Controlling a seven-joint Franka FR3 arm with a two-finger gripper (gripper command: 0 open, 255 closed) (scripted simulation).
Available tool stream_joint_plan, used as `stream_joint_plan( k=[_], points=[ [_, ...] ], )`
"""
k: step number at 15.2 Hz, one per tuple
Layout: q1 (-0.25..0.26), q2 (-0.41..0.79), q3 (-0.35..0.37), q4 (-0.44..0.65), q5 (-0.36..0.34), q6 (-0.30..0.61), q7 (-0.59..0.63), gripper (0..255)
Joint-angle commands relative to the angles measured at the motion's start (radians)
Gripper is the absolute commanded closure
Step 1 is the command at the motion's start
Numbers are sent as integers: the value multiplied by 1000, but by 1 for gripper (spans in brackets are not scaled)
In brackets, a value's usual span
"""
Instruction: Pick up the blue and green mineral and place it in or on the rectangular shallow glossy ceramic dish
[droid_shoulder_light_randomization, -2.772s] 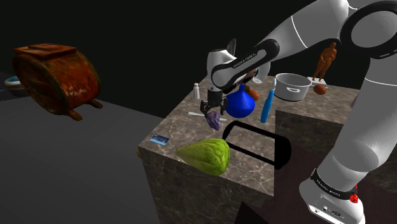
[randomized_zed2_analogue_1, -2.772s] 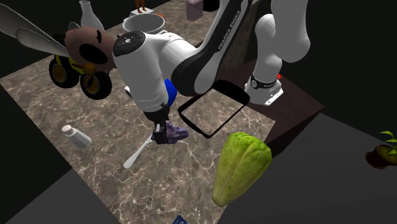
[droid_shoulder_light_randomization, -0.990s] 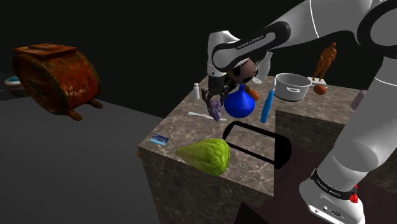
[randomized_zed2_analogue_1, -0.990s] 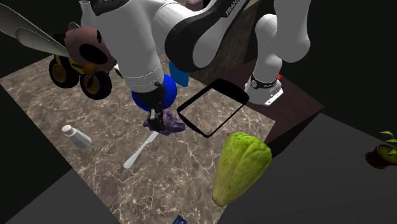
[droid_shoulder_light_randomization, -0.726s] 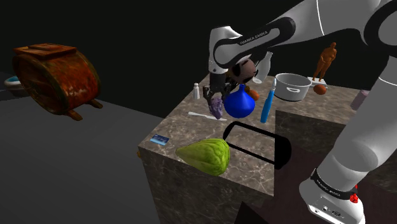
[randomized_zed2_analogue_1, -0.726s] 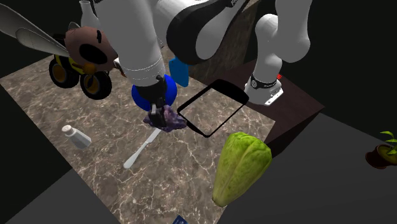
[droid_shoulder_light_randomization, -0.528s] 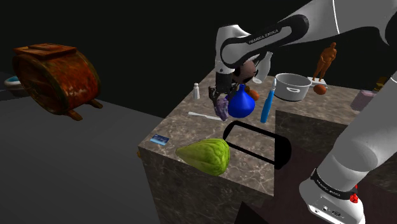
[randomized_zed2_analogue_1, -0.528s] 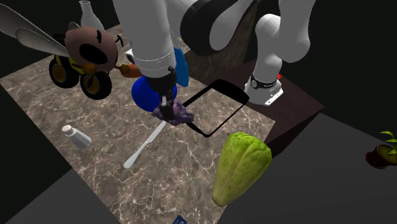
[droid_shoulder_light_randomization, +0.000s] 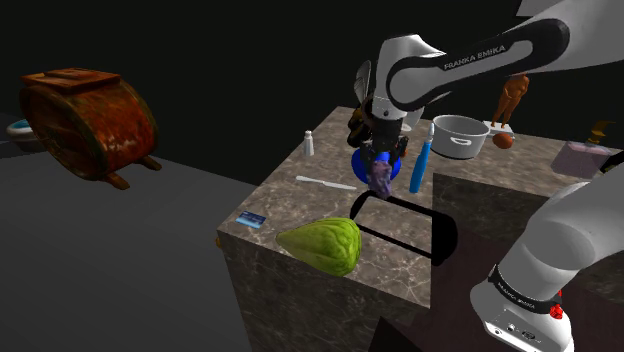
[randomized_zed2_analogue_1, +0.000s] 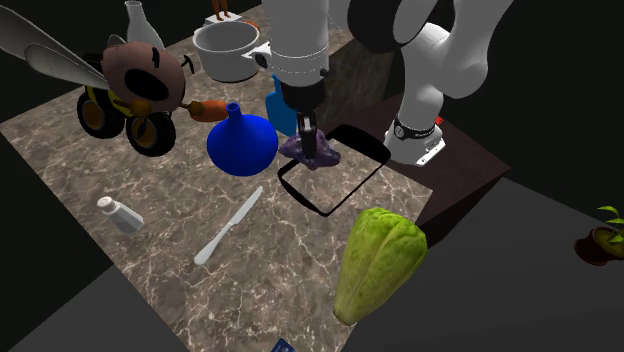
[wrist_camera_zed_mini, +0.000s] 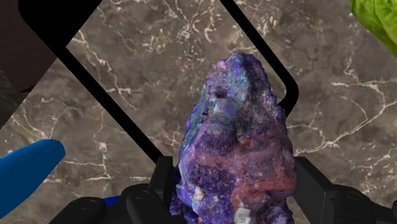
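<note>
The mineral (droid_shoulder_light_randomization: 381, 178) (randomized_zed2_analogue_1: 312, 153) (wrist_camera_zed_mini: 238, 146) is a purple-blue lump with green and reddish patches. My gripper (droid_shoulder_light_randomization: 380, 168) (randomized_zed2_analogue_1: 307, 138) (wrist_camera_zed_mini: 235, 191) is shut on it and holds it in the air. It hangs over the far corner of the rectangular dish (droid_shoulder_light_randomization: 441, 240) (randomized_zed2_analogue_1: 356, 184) (wrist_camera_zed_mini: 95, 89), close to the blue vase. The dish is shallow, with a glossy black rim, and the marble shows through its bottom. In the wrist view the black fingers (wrist_camera_zed_mini: 159, 188) clasp the lump's lower sides, and the dish's rim runs behind it.
A blue vase (droid_shoulder_light_randomization: 358, 160) (randomized_zed2_analogue_1: 242, 145) stands right beside the gripper. A blue tube (droid_shoulder_light_randomization: 421, 165), a grey pot (droid_shoulder_light_randomization: 460, 135) (randomized_zed2_analogue_1: 225, 50), a knife (droid_shoulder_light_randomization: 325, 182) (randomized_zed2_analogue_1: 230, 225), a shaker (droid_shoulder_light_randomization: 308, 144) and a green leafy vegetable (droid_shoulder_light_randomization: 322, 245) (randomized_zed2_analogue_1: 375, 262) share the marble table (randomized_zed2_analogue_1: 150, 180).
The gripper rose with the mineral from beside the knife, then carried it toward the shoulder view's right, past the blue vase, to above the dish's corner.
</note>
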Motion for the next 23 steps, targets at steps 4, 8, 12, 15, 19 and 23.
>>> stream_joint_plan(
  k=[4, 8, 12, 15, 19, 23],
  points=[
    [19, -235, -40, -164, 25, -72, -44, 255],
    [27, -294, -47, -239, 31, -57, -54, 255],
    [28, -273, -40, -281, 38, 5, -56, 255],
    [30, -254, -34, -310, 43, 53, -57, 255],
    [31, -223, -25, -346, 49, 121, -58, 255],
    [32, -185, -17, -379, 55, 191, -59, 255]
  ],
)
